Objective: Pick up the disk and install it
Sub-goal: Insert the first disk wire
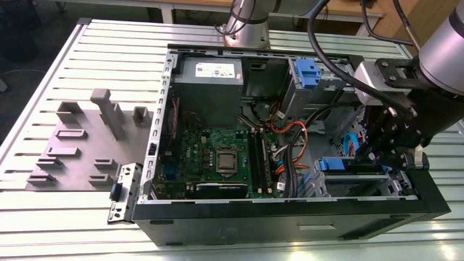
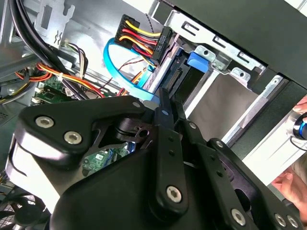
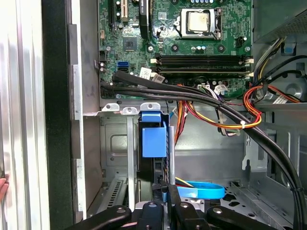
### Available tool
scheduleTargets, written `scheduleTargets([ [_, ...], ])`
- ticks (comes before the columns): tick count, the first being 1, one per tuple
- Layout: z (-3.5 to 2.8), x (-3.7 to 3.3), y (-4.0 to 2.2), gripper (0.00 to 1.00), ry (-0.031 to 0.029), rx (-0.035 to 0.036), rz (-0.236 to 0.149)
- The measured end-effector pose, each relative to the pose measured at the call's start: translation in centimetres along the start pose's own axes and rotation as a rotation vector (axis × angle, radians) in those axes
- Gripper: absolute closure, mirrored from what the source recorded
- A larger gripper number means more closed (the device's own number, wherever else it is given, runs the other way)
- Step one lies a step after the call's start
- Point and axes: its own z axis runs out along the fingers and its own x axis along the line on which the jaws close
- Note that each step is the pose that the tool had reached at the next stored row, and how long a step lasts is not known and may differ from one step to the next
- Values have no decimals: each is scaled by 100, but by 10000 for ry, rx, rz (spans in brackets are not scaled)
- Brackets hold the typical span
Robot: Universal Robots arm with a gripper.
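In the exterior view my claw [image 1: 388, 155] hangs inside the open computer case [image 1: 290, 215] on the slatted desk [image 1: 65, 217], by the drive cage [image 1: 355, 179] at the view's right. In the second wrist view my fingers [image 2: 165, 120] look pressed together beside the blue cable [image 2: 120, 72]. In the first wrist view the disk [image 3: 153, 143] stands on edge in the cage, just beyond my claw [image 3: 165, 199], which holds nothing.

Slatted aluminium table [image 1: 87, 60], dark floor [image 1: 29, 32], wooden furniture [image 1: 406, 22] behind

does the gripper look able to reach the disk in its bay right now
Probably yes: the gripper sits right at the edge of the disk, inside the open case, with nothing between them.
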Motion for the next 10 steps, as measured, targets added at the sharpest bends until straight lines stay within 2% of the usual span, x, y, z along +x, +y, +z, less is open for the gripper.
scheduleTargets([
  [10, 6, 0, 0, 84, 2, 0, 0],
])
